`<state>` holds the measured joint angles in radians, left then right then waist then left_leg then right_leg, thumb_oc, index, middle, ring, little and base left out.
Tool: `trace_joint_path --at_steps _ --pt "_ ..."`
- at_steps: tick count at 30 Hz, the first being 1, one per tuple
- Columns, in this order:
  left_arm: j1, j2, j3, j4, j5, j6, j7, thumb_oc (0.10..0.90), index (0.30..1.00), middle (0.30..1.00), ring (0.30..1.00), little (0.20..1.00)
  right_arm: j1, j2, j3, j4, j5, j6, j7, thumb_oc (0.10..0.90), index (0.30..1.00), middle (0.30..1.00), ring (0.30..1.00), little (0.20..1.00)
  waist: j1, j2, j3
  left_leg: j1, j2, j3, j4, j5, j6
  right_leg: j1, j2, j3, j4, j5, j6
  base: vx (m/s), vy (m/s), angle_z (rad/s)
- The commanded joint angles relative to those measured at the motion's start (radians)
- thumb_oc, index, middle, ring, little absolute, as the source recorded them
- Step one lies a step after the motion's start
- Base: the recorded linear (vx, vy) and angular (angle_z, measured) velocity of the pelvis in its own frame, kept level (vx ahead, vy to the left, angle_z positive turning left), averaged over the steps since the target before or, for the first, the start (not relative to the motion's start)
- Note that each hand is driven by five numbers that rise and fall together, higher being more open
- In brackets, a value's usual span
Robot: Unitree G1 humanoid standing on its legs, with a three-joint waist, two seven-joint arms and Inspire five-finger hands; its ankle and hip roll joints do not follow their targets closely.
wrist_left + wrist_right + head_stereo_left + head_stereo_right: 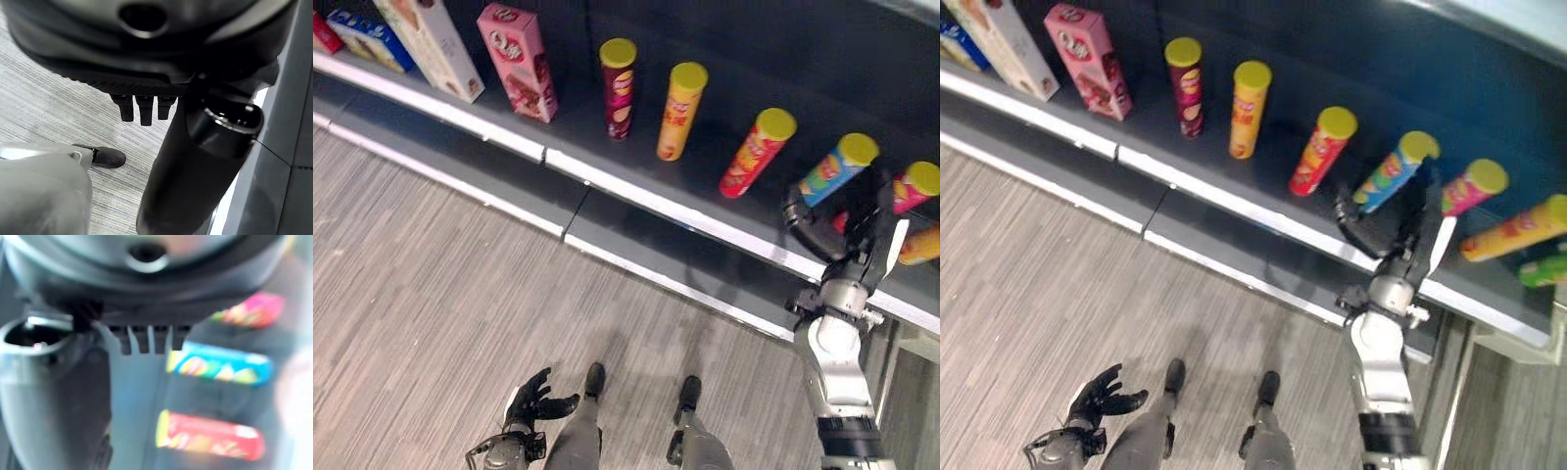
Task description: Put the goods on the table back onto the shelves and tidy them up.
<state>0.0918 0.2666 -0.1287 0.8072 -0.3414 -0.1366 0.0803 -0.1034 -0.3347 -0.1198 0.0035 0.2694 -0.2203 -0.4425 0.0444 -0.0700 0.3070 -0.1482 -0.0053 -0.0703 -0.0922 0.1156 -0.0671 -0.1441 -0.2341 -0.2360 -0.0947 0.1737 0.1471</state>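
Left eye view looks down on a dark shelf [636,147] with a white front edge, above a grey striped floor [431,284]. Standing along the shelf from left to right: a white box [431,44], a pink box [517,59], then a row of yellow-lidded tubes, namely a maroon tube [618,86], an orange tube [679,110], a red tube [756,152], a blue tube [835,168] and a pink tube [913,186]. Further right in the right eye view stands another orange tube [1516,229], with a green tube [1542,270] just beside it. At the far left of the shelf sit a blue box [367,37] and a red pack [325,34]. Right robot hand [847,230] reaches up over the shelf edge between the blue and pink tubes, fingers curved but spread, thumb held apart, gripping nothing; touching the blue tube or not, cannot tell. In the right wrist view the blue tube [220,368], red tube [210,435] and pink tube [252,311] show past the fingertips. Left robot hand [533,399] hangs beside the leg, fingers loosely spread and empty.
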Motion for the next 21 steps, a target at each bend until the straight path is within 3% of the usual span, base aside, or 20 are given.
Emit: trace_joint_path --at_steps 1,4,7,10,13,15,17,19,20,21 --pt "0.027 0.055 0.011 0.031 0.051 -0.030 -0.021 0.800 0.900 0.900 0.900 0.900 -0.050 -0.056 -0.074 -0.094 0.076 -0.142 0.091 0.800 0.900 0.900 0.900 0.900 -0.036 0.017 -0.093 0.088 0.041 0.085 0.005 -0.153 0.015 0.063 -0.068 0.033 0.008 -0.023 0.102 0.00 0.267 -0.76" --pt "0.016 0.072 0.023 0.029 0.069 -0.037 -0.027 0.800 0.900 0.900 0.900 0.900 -0.037 -0.039 -0.073 -0.114 0.066 -0.141 0.105 0.800 0.900 0.900 0.900 0.900 -0.063 0.005 -0.072 0.136 0.041 0.160 0.005 -0.168 0.033 0.024 -0.062 0.073 0.036 0.035 0.114 -0.11 0.152 -0.97" --pt "0.009 0.083 0.029 0.022 0.077 -0.036 -0.027 0.800 0.900 0.900 0.900 0.900 -0.041 -0.043 -0.091 -0.129 0.050 -0.141 0.089 0.800 0.900 0.900 0.900 0.900 -0.062 0.017 -0.061 0.165 0.081 0.222 0.005 -0.171 0.030 0.024 -0.088 0.018 0.081 0.023 0.108 -0.10 -0.038 -1.18" --pt "0.023 0.083 0.037 -0.003 0.066 -0.036 -0.027 0.800 0.900 0.900 0.900 0.900 -0.058 -0.098 -0.116 -0.149 -0.039 -0.110 0.044 0.800 0.900 0.900 0.900 0.900 -0.047 0.021 -0.075 0.181 0.122 0.296 0.008 -0.160 0.018 0.064 -0.170 -0.099 0.122 0.048 0.103 -0.10 -0.123 -0.87" --pt "0.034 0.089 0.050 -0.007 0.064 -0.033 -0.031 0.800 0.900 0.900 0.900 0.900 -0.086 -0.185 -0.130 -0.156 -0.118 -0.081 0.009 0.800 0.900 0.900 0.900 0.900 -0.012 -0.008 -0.112 0.187 0.186 0.409 0.025 -0.143 -0.027 0.109 -0.202 -0.232 0.085 0.103 0.115 -0.01 -0.356 -1.26" --pt "0.034 0.094 0.061 -0.006 0.061 -0.031 -0.034 0.800 0.900 0.900 0.900 0.900 -0.080 -0.230 -0.143 -0.154 -0.126 -0.066 0.013 0.800 0.900 0.900 0.900 0.900 -0.007 -0.028 -0.135 0.206 0.214 0.438 0.026 -0.146 -0.049 0.127 -0.177 -0.253 0.047 0.058 0.115 0.08 -0.305 -0.92" --pt "0.037 0.096 0.073 0.001 0.053 -0.029 -0.040 0.800 0.900 0.900 0.900 0.900 -0.089 -0.282 -0.153 -0.142 -0.121 -0.062 0.020 0.800 0.900 0.900 0.900 0.900 -0.010 -0.034 -0.152 0.216 0.271 0.469 0.043 -0.126 -0.089 0.135 -0.122 -0.234 0.017 0.013 0.115 0.13 -0.458 -0.92" --pt "0.037 0.085 0.055 -0.014 0.027 -0.030 -0.050 0.800 0.900 0.900 0.900 0.900 -0.099 -0.386 -0.157 -0.135 -0.091 -0.078 0.037 0.800 0.900 0.900 0.900 0.900 -0.052 -0.013 -0.166 0.245 0.376 0.494 0.071 -0.073 -0.135 0.145 -0.017 -0.199 0.017 -0.076 0.074 0.15 -0.584 -0.94" --pt "0.035 0.080 0.045 -0.020 0.026 -0.030 -0.053 0.800 0.900 0.900 0.900 0.900 -0.106 -0.407 -0.156 -0.134 -0.085 -0.082 0.037 0.800 0.900 0.900 0.900 0.900 -0.060 -0.002 -0.167 0.245 0.402 0.495 0.092 -0.052 -0.144 0.152 0.011 -0.196 0.016 -0.101 0.055 0.11 -0.516 -0.85" --pt "0.029 0.069 0.043 -0.012 0.020 -0.029 -0.055 0.800 0.900 0.900 0.900 0.900 -0.124 -0.433 -0.148 -0.130 -0.072 -0.090 0.039 0.800 0.900 0.900 0.900 0.900 -0.072 0.016 -0.168 0.240 0.449 0.494 0.148 0.016 -0.164 0.168 0.065 -0.189 0.012 -0.136 0.026 0.05 -0.431 -0.65"
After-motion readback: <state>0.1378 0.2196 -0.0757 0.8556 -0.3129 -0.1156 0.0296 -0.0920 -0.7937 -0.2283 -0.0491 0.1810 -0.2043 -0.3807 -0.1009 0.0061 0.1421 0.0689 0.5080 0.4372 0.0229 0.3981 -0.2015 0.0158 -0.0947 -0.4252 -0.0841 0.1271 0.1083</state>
